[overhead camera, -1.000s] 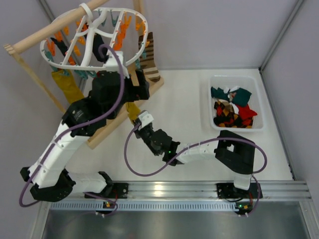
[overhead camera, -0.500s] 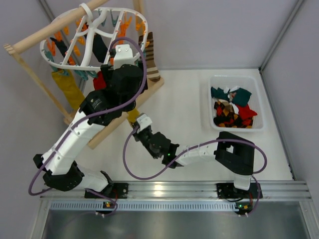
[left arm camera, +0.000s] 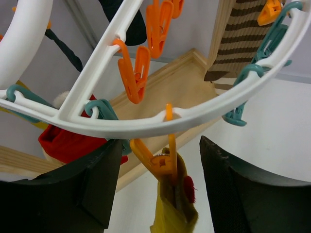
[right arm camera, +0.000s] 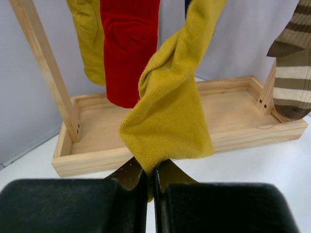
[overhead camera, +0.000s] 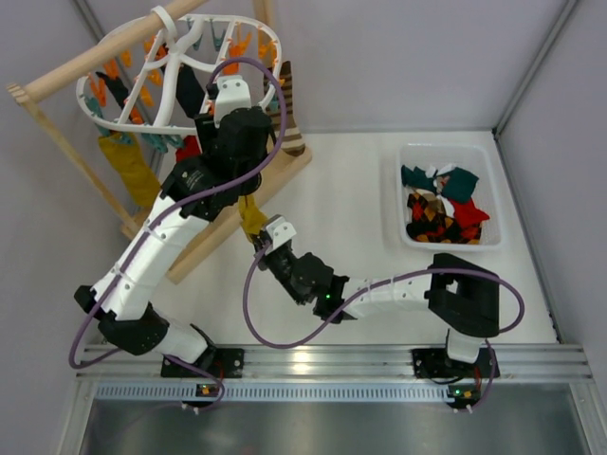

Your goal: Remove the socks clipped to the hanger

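Observation:
The white oval hanger hangs from a wooden rod at the back left; it also shows in the left wrist view. An orange clip on its rim holds the top of an olive-yellow sock. My left gripper is open, its fingers either side of that clip, just below the rim. My right gripper is shut on the lower edge of the same sock, also seen from above. A red sock, a mustard sock and a striped sock hang behind.
The wooden stand's tray base lies under the hanging socks, with an upright post at the left. A white bin at the right holds several loose socks. Grey walls close in the back and the sides.
My left arm has moved level toward the back, bringing its open gripper under the hanger's rim around the orange clip. My right gripper has stayed shut on the sock's lower edge, shifting slightly.

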Robot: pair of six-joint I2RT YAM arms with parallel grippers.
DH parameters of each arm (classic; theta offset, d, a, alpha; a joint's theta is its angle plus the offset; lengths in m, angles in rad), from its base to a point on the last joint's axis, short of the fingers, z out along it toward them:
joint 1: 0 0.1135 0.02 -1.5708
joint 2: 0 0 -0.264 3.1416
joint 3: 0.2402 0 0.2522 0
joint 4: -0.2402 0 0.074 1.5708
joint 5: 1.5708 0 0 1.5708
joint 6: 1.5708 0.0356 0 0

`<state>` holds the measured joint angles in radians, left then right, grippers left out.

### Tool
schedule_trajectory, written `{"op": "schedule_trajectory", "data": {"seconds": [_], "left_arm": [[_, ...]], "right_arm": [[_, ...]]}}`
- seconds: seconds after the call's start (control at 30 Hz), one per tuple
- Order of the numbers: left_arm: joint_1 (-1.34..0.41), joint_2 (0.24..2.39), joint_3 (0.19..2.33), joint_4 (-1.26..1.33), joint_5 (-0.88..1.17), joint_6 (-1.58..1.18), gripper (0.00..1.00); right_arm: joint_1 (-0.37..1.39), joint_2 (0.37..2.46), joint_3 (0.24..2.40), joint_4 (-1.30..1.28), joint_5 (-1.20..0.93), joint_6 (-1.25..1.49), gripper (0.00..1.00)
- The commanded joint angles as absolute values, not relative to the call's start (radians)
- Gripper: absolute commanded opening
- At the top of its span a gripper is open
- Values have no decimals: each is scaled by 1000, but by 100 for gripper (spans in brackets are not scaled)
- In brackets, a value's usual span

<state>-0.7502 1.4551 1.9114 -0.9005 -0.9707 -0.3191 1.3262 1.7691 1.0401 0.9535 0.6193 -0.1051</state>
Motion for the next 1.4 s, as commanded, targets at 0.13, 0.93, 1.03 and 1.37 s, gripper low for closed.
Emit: {"op": "schedule_trajectory", "data": {"seconds": [0.13, 0.93, 1.03, 1.37], "left_arm": [[-672, 1476, 1947, -890, -925, -321, 68], [-667, 1456, 1964, -888, -674, -337, 38], [-667, 1424, 1921, -890, -571, -359, 52], [-669, 1237, 1749, -890, -290, -362, 99]], "right_arm": [[1362, 1700, 1008, 979, 612, -110, 0], [1355, 1496, 800, 887, 784, -26, 0], [1297, 1344, 734, 698, 784, 101, 0], [790, 1078, 793, 92, 366, 301, 0]]}}
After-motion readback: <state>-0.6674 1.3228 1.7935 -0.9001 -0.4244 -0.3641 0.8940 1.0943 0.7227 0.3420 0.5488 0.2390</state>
